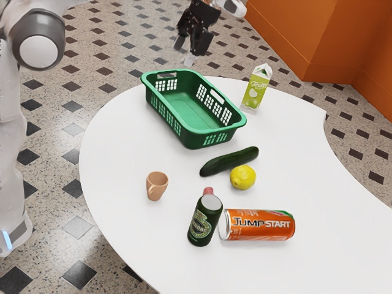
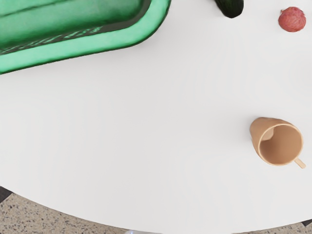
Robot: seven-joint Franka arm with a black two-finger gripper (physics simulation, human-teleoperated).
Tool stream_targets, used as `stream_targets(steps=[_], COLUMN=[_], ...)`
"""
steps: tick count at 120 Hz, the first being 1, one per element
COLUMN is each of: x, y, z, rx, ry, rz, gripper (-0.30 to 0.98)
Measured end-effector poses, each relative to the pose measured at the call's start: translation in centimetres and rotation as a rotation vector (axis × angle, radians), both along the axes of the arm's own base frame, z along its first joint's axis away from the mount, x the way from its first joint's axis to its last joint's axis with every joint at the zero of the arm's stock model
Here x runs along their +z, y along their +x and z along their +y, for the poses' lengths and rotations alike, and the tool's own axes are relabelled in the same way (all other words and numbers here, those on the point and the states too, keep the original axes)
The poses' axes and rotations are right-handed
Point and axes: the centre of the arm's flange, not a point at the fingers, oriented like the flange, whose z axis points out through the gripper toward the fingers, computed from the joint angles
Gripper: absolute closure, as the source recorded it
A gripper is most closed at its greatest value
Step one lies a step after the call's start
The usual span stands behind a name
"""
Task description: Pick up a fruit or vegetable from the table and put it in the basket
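High above the far side of the table, beyond the basket in the exterior view, my gripper stands open with nothing between its fingers. The green basket is on the table; its corner rim shows in the wrist view. A dark green cucumber lies in front of the basket, its end visible in the wrist view. Close beside it sits a yellow lemon. A small reddish round fruit or vegetable rests on the table, mostly hidden behind the green bottle in the exterior view.
A tan mug stands near the table's edge. The dark green bottle is beside an orange can lying on its side. A green and white carton stands near the basket on the white table.
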Motion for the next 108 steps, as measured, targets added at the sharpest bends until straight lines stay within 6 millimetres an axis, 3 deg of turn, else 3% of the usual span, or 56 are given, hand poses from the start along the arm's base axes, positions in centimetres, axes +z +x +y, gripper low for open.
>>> stream_targets(steps=[14,29,40,55,63,90,108], x=[0.7,1.1,1.4,1.8,1.7,1.6,1.4], y=[2.0,3.8,4.5,4.7,4.8,5.6,5.7], z=[2.1,0.5,-2.3,-9.5,-11.5,-8.3,-8.6], rx=[0.019,-0.029,-0.093,-0.240,-0.281,-0.232,-0.241], ry=[0.020,0.031,0.042,0.090,0.104,0.139,0.138], rz=[-0.164,-0.258,-0.298,-0.330,-0.337,-0.352,-0.346], gripper=[0.00,0.00,0.00,0.00,0.00,0.00,0.00])
